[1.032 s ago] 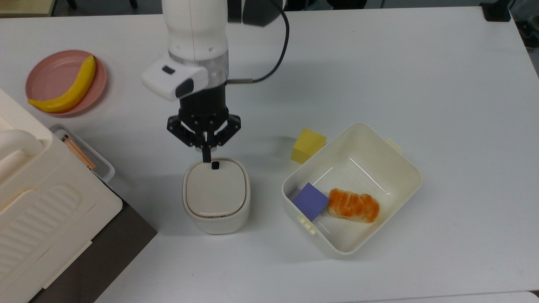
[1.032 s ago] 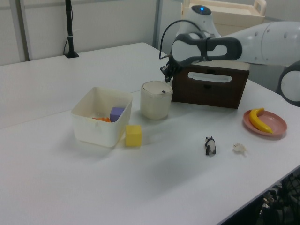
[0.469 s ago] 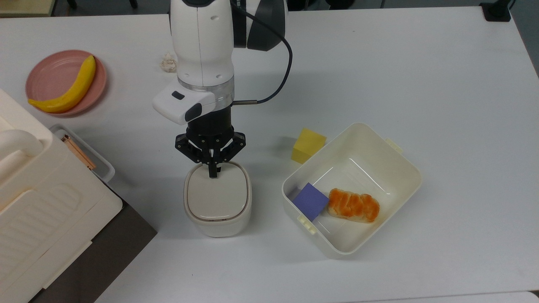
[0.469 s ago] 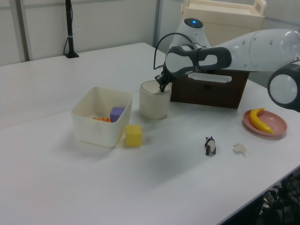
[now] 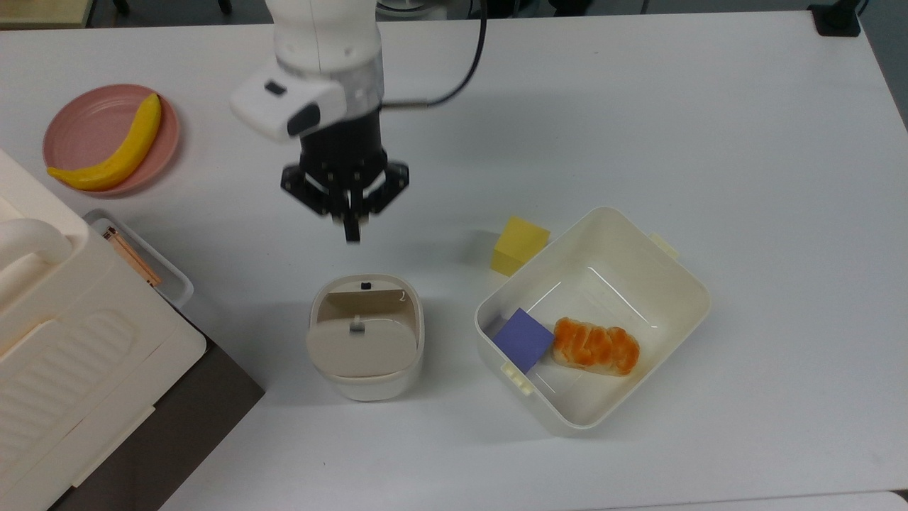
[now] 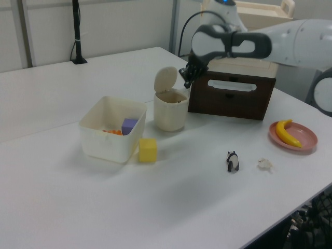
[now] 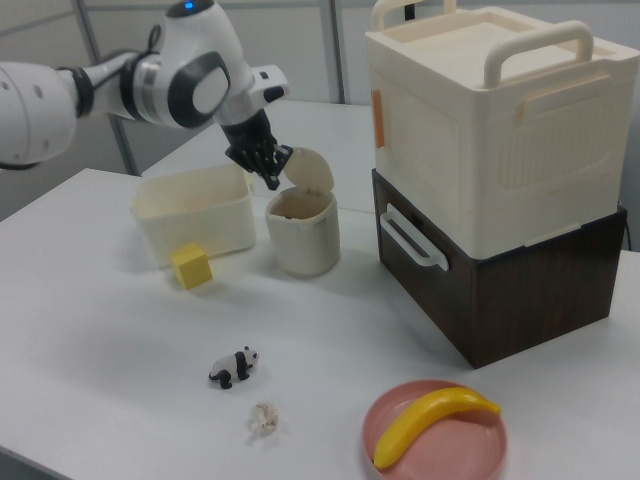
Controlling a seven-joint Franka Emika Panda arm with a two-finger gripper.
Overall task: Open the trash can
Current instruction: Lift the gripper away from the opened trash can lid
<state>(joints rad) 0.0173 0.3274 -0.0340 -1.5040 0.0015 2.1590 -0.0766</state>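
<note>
The trash can [image 5: 369, 382] is a small cream bin standing near the table's front in the top view. Its beige lid [image 5: 361, 348] is swung up on its hinge, and the inside shows with the small dark button [image 5: 365, 285] at the rim. The left view has the trash can [image 6: 170, 113] with its lid [image 6: 166, 79] upright, and the right view shows the trash can [image 7: 303, 243] and lid [image 7: 311, 169] the same way. My gripper [image 5: 351, 234] hangs above and behind the bin, fingers shut together, holding nothing. It hovers beside the raised lid as gripper [image 6: 185, 83] and gripper [image 7: 272, 181].
A lidless cream tub [image 5: 684, 280] holding a bread roll [image 5: 596, 345] and a purple block [image 5: 523, 338] stands at the top view's right of the bin, with a yellow cube [image 5: 519, 245] behind it. A ribbed cream appliance [image 5: 64, 341] and a banana plate [image 5: 85, 124] lie at the top view's left. A panda toy [image 6: 233, 161] stands apart.
The gripper pressed down on the bin's rim button, then rose and pulled back. The lid has sprung up from flat to open.
</note>
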